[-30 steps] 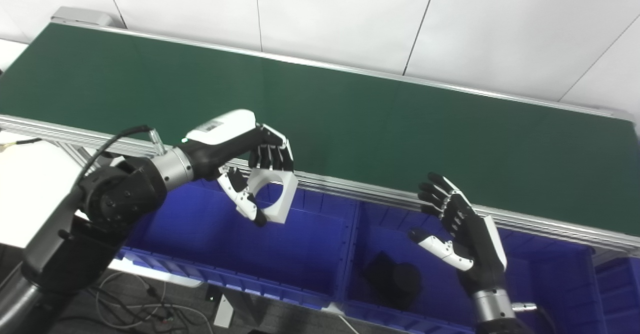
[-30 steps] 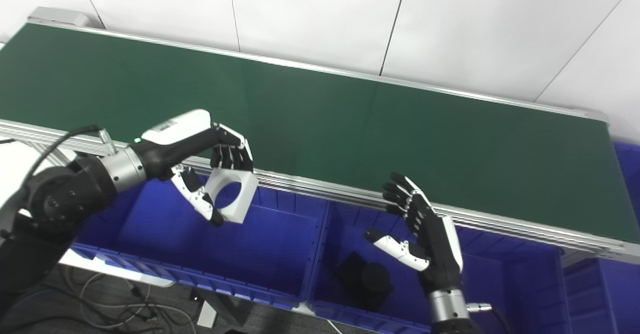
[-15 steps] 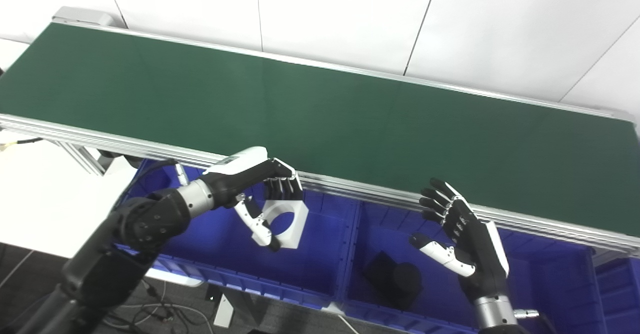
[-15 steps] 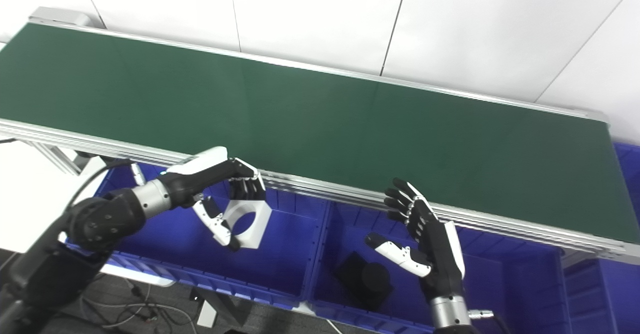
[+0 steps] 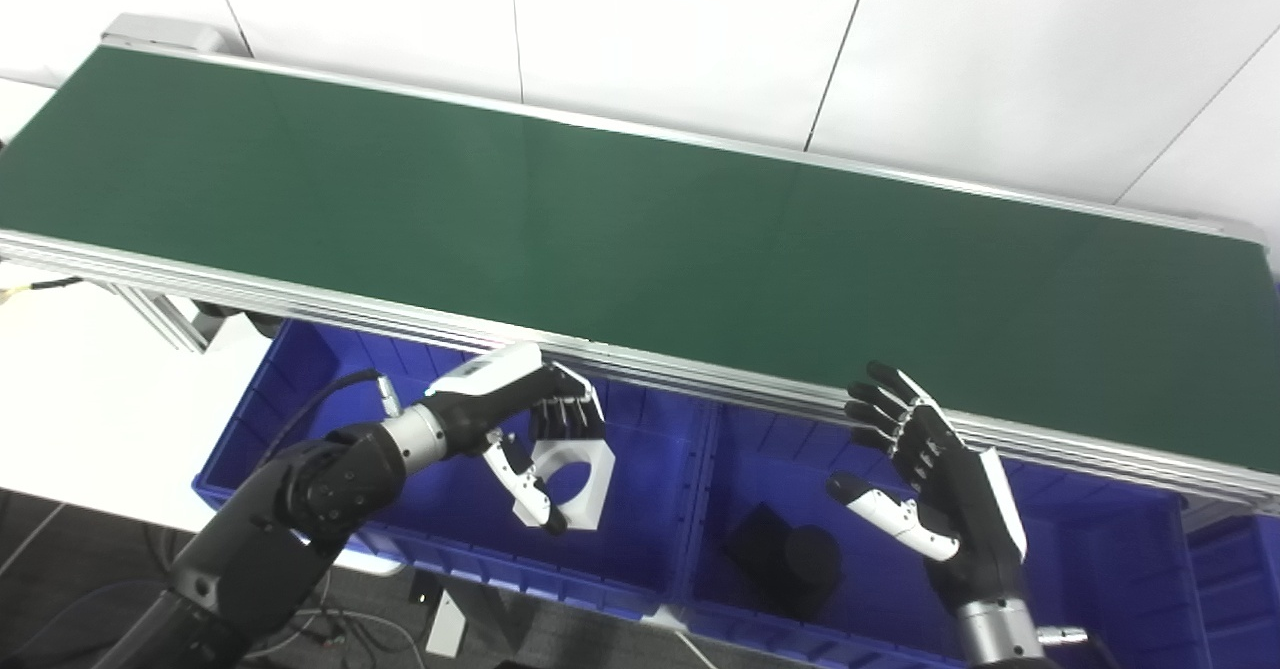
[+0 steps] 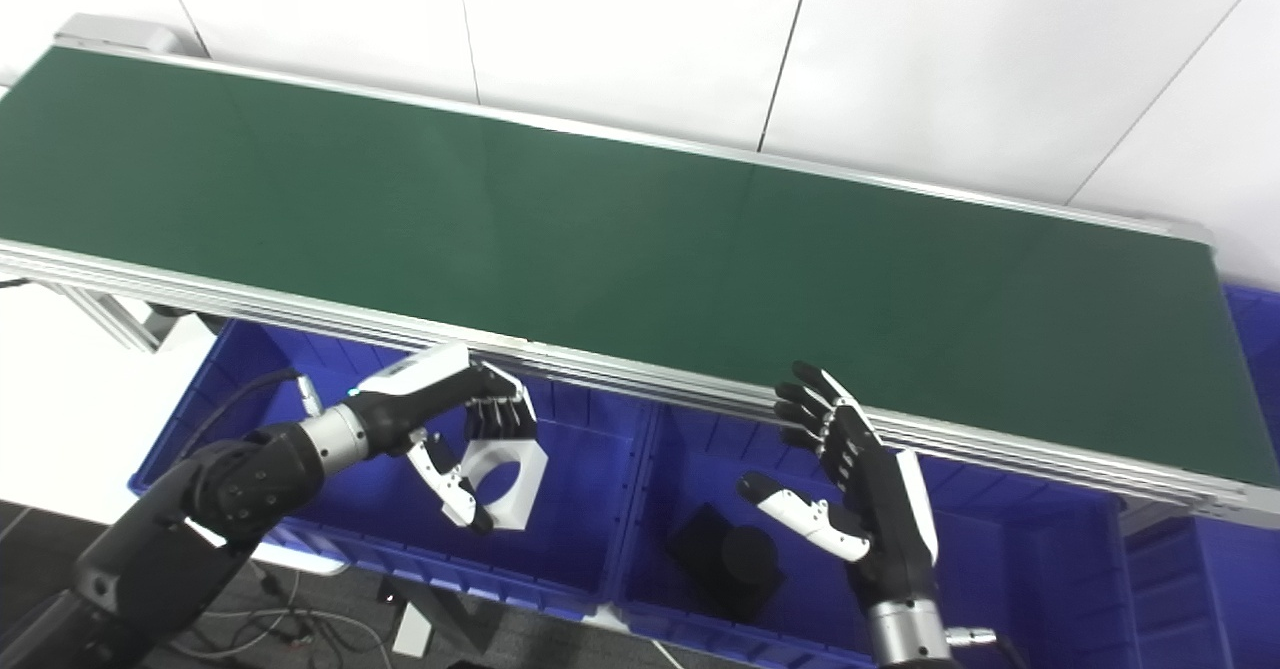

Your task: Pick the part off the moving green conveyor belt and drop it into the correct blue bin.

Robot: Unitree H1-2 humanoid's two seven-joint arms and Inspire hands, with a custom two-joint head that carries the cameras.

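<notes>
Step in hand: placing. The belt (image 5: 640,219) carries nothing in view; the part (image 5: 578,469), a white block with a round bore, is off it and pinched in the left hand (image 5: 535,429), fingers on its top edge and thumb on its near face. Landmark: the left bin (image 5: 300,369), one of the blue bins just below the belt's near rail. The part hangs inside this bin's mouth, toward its right wall, apparently clear of the floor (depth is hard to judge from above).

The right bin (image 5: 1150,539), adjoining the left bin's right wall, holds a black part (image 5: 785,559). The right hand (image 5: 930,469) waits above it, fingers spread, holding nothing.

Judgement: white goes apart from black, so the left bin looks correct. Next move calls for spreading fingers and thumb so the part falls free, then lifting the hand out without catching the rail.
</notes>
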